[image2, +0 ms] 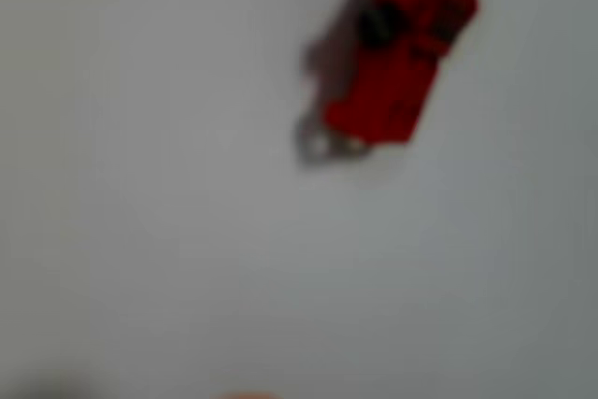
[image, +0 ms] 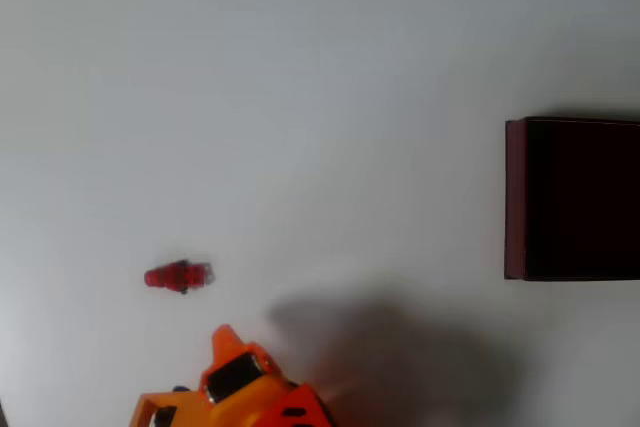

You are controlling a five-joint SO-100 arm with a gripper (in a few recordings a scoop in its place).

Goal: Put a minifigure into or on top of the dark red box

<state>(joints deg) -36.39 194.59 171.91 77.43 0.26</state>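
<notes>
Starting at the left of the overhead view, I see the figure (image: 178,276) lying flat on the white table (image: 300,97), its paler end pointing right, with bare surface all around it, so I judge nothing should get in the way of a descent onto it. Just below and a little to the right of it sits my gripper (image: 223,334), orange, its tip pointing up the picture toward the figure but apart from it; it holds nothing, and I cannot tell from either view whether the fingers are spread or pressed together, since only the top of the housing shows. In the wrist view the figure (image2: 404,49) is blurred and sits high and right of centre, tilted, which tells me I am not yet lined up over it: I would need to bring it toward the middle before closing. Far to the right in the overhead view, well apart from both, the box (image: 574,199) stands at the table's edge, open side up and dark inside, partly cut off by the picture's border. I judge the pick has not begun, and the carry across will be long.
</notes>
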